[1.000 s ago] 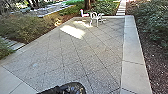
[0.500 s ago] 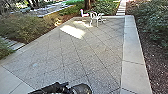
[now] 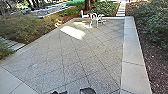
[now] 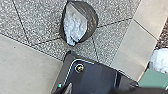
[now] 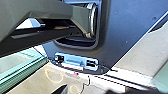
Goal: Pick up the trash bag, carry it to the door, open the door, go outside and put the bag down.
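One broad paved yard (image 3: 75, 57) spreads ahead, with white furniture (image 3: 94, 18) at its far end. Just off the robot's dark base (image 4: 100, 77) is the trash bag (image 4: 93, 22), resting on the yard or hanging over it (contact is unclear). The left gripper (image 3: 59, 92) – spread or pinching, I cannot tell – should release only once the bag sits steady.

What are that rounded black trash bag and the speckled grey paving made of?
The bag looks like thin, slightly glossy plastic, with soft highlights on its dark side. The paving seems matte concrete with small stones, given its speckles, though granite is possible.
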